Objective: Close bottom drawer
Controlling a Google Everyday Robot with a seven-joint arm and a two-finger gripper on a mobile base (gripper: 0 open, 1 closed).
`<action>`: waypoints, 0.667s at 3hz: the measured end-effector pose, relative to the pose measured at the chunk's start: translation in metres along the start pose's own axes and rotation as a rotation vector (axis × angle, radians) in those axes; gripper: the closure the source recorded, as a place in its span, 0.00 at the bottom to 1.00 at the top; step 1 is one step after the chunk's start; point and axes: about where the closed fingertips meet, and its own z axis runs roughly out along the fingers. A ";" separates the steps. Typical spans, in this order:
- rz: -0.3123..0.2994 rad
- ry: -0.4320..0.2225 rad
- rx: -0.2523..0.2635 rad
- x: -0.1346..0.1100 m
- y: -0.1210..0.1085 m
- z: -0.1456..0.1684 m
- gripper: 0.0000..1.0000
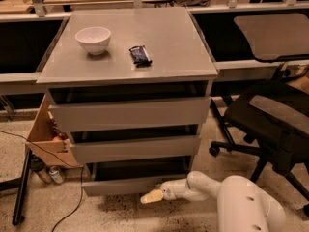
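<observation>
The grey cabinet [130, 42] has three drawers. The bottom drawer [120, 184] is the lowest, with a slim flat grey front; it stands out only a little, with a dark gap above its front. My gripper [150, 196] is low at the floor, its pale tip against or just in front of the lower right part of that drawer front. My white arm [241, 204] reaches in from the lower right. The two taller drawers above [130, 114] stand slightly out too.
A white bowl [93, 38] and a dark wrapped bar [140, 55] lie on the cabinet top. A black office chair [270, 120] stands at the right. A cardboard box [46, 137], cans [55, 174], a cable and a black stand leg [21, 192] are at the left.
</observation>
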 end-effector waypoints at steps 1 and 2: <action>-0.012 -0.039 0.020 -0.016 -0.001 0.009 0.00; -0.010 -0.079 0.047 -0.029 -0.003 0.019 0.00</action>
